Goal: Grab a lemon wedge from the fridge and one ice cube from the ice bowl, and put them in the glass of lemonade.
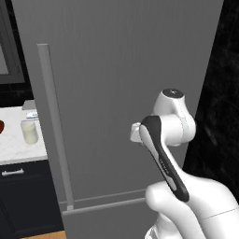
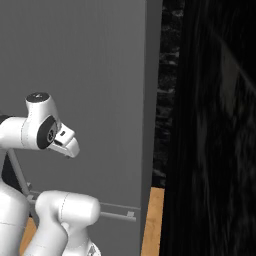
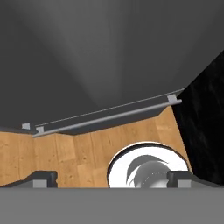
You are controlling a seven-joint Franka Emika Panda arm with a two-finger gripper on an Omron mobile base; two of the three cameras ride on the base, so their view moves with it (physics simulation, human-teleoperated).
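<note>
One container stands in reach of the eye: the glass of lemonade (image 1: 29, 132), a small clear tumbler filled most of the way with pale yellowish-white liquid, upright on the pale speckled counter (image 1: 14, 144) at the left edge of the left base view. Just left of it, cut off by the frame, a sliver of the reddish-brown ice bowl (image 1: 1, 126) shows; what lies in it cannot be made out. Dark cabinet fronts (image 1: 23, 196) with a light handle sit under that counter. Beside it rises the fridge (image 1: 126, 70), a tall plain grey body with its door shut and a long vertical bar handle (image 1: 55, 126) down the left side, plus a horizontal bar low on its front. To the fridge's right is a black marbled wall (image 2: 210, 125), and a strip of wooden floor (image 2: 155, 220) shows at its foot in the right base view. From the hand camera the gripper (image 3: 111, 179) points down along the grey door toward the wooden planks, its two dark fingertips (image 3: 41, 178) spread wide apart with nothing between them, the low horizontal bar (image 3: 109, 116) crossing above.
</note>
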